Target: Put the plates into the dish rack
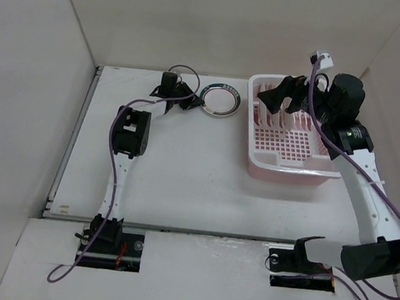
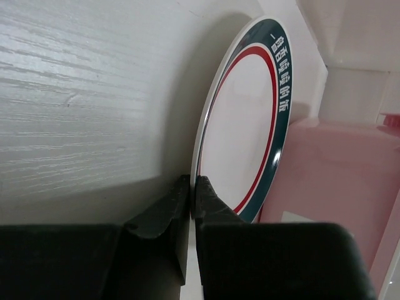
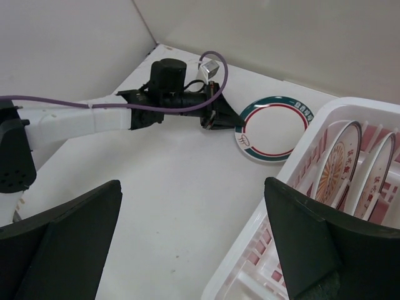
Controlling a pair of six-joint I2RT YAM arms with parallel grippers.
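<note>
Two plates [image 3: 337, 165] stand in rack [image 1: 288, 164]; left claw [image 2: 192, 187] pinches green-banded plate [image 1: 219, 100], not yet loaded; right claw [image 1: 282, 100] spread wide, empty.

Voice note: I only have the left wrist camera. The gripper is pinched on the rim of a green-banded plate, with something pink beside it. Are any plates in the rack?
Observer: Yes. Two round white plates with orange sunburst centres stand upright in slots of the pink-and-white plastic dish rack.
Operator: Where is the other arm?
Observer: The right gripper hangs open over the far part of the rack, holding nothing.
Operator: Where does my plate sit?
Observer: The green-banded round white plate is on the table left of the rack's far corner, with the left gripper on its left rim.
</note>
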